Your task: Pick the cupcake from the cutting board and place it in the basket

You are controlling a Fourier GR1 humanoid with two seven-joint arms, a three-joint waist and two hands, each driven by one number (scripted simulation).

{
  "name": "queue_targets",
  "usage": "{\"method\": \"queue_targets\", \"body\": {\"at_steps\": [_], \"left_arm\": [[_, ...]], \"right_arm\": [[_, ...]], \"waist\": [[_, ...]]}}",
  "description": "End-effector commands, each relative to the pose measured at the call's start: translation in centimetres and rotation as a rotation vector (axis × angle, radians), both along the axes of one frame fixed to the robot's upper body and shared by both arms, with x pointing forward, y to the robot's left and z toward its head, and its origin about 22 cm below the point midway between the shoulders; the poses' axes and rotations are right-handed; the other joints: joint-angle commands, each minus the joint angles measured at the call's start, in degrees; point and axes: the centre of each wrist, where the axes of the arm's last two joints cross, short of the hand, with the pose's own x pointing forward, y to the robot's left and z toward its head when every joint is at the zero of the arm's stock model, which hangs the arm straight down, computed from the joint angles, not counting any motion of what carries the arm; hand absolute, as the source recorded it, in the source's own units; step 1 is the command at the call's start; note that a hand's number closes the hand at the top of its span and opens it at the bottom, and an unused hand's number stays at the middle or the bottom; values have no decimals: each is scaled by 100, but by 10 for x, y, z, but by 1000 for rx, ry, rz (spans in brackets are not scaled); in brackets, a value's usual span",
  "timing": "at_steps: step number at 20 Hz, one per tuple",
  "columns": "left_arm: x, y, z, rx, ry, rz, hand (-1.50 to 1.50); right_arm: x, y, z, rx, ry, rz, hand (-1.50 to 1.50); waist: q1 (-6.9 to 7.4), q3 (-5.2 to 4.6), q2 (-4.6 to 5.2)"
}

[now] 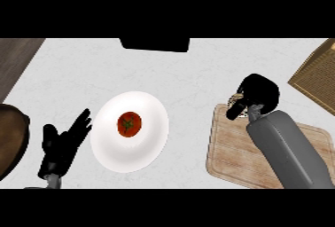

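Observation:
My right hand (256, 94) hangs over the far left corner of the wooden cutting board (235, 150), its fingers curled down round the cupcake (235, 98). Only a pale, speckled sliver of the cupcake shows at the hand's left side; the hand hides the remainder. The woven basket (317, 75) lies at the right edge, beyond the board. My left hand (62, 144) rests open at the lower left, fingers pointing up, beside the white plate.
A white plate (114, 150) with a red tomato (129, 123) lies in the middle left. A dark brown bowl (9, 137) pokes in at the left edge. A black object (154, 43) sits at the counter's far edge.

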Motion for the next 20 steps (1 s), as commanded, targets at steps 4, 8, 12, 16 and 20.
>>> {"method": "queue_targets", "body": {"at_steps": [4, 8, 12, 16, 20], "left_arm": [[-14, 1, -22, 1, 121, 44, 0], [-14, 7, -22, 8, 133, 33, 0], [-25, 11, -26, 16, 129, 45, 0], [-29, 13, -33, 18, 152, 85, 0], [-27, 25, -27, 19, 145, 78, 0]], "right_arm": [[32, 20, 80, 340, -529, -242, 150], [44, 30, 125, 286, -824, -245, 150], [56, 42, 153, 296, -920, -329, 150], [71, 7, 183, 210, -919, -422, 150], [79, -7, 220, 194, -971, -485, 150]], "waist": [[-109, -13, 4], [-126, -47, -13], [-201, -49, -66], [-357, -49, -88], [-345, -49, -78]]}}
